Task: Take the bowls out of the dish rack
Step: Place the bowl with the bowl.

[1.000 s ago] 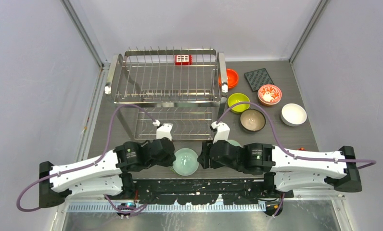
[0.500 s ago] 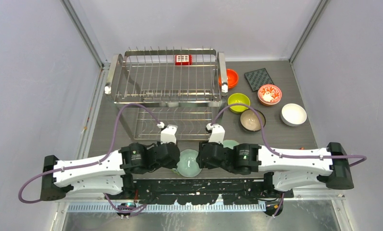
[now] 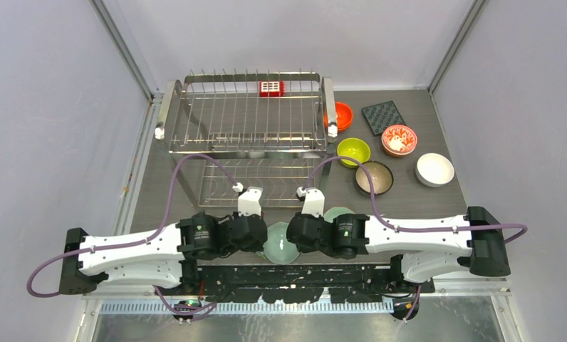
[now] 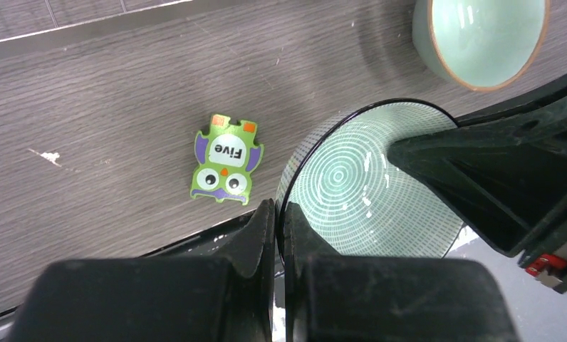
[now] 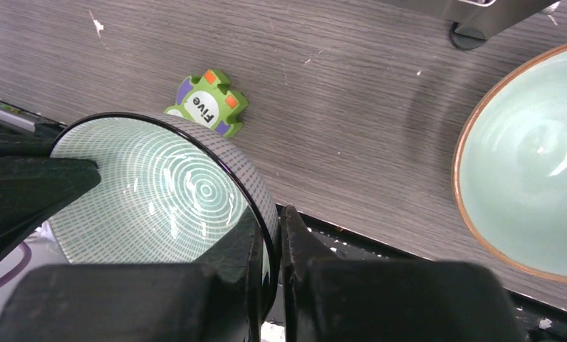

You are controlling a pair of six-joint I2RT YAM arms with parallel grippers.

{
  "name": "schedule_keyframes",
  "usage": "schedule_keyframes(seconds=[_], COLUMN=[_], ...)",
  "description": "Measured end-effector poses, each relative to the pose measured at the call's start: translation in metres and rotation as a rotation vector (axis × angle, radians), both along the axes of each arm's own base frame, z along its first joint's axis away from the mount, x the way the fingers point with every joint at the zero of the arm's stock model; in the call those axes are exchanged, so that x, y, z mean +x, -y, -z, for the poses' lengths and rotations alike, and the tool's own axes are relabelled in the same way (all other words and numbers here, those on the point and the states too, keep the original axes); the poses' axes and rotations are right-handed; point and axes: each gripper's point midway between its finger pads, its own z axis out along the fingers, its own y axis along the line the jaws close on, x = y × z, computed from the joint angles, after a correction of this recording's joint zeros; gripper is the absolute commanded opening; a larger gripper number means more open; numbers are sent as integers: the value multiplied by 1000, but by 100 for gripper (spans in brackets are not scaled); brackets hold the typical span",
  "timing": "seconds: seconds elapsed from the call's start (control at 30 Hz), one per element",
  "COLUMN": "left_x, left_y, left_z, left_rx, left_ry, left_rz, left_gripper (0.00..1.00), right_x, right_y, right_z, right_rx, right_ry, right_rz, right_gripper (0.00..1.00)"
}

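A pale green bowl with a ringed pattern (image 3: 279, 246) hangs tilted at the table's near edge, between both arms. My left gripper (image 4: 279, 208) is shut on its left rim (image 4: 366, 192). On the opposite rim (image 5: 159, 192) my right gripper (image 5: 270, 214) is shut as well. A second pale green bowl with a brown rim (image 3: 337, 212) stands on the table just behind them, also in the left wrist view (image 4: 480, 35) and the right wrist view (image 5: 530, 164). The dish rack (image 3: 245, 114) stands at the back left; I see no bowl in its tiers.
Right of the rack stand an orange bowl (image 3: 341, 114), a yellow-green bowl (image 3: 353, 150), a dark bowl (image 3: 374, 177), a red-flowered bowl (image 3: 399, 138) and a white bowl (image 3: 434, 169), with a dark square mat (image 3: 382, 116). A green owl toy (image 4: 226, 158) lies under the held bowl.
My right arm has moved down and its jaws have closed on the patterned bowl's rim. The left gripper has kept its hold, and the bowl has shifted slightly right and tilted.
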Motion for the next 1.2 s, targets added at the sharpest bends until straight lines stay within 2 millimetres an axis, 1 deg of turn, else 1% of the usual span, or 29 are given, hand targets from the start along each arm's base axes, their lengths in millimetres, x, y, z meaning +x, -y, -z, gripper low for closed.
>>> schedule_keyframes(seconds=[0.03,0.23,0.43,0.47,0.5,0.53,0.6,0.7,0.73,0.77,0.8,0.97,1.1,1.2], left_x=[0,1,1,1,1,1,3,6,6,7,7,10,12,12], left_y=[0,-1,1,2,4,5,7,8,7,7,7,0,-10,-27], left_z=[0,-5,-9,-10,-11,-12,-15,-18,-19,-19,-19,-26,-38,-37], left_rx=[-2,-33,-60,-68,-80,-92,-112,-124,-123,-123,-124,-140,-198,-232], left_ry=[1,4,8,8,8,9,14,27,30,34,36,55,82,103], left_rz=[-1,-19,-24,-24,-27,-30,-40,-51,-52,-55,-59,-72,-91,-112], left_gripper=[0,1,15,16,20,29,50,73,89,98,100,100,100,100], right_x=[0,0,-1,-2,-2,-2,-4,-7,-7,-8,-8,-9,-7,-4], right_y=[0,0,3,4,6,7,12,19,22,24,27,42,64,86], right_z=[0,-3,-7,-8,-9,-10,-11,-12,-12,-13,-14,-24,-38,-49], right_rx=[-1,-2,2,0,0,0,-9,-29,-34,-40,-42,-42,-50,-62], right_ry=[-2,1,5,5,6,6,6,5,4,5,6,15,37,63], right_rz=[0,0,-2,-3,-3,-4,-5,-12,-14,-14,-14,-7,21,55], right_gripper=[1,1,1,1,1,1,1,1,1,1,1,1,1,1])
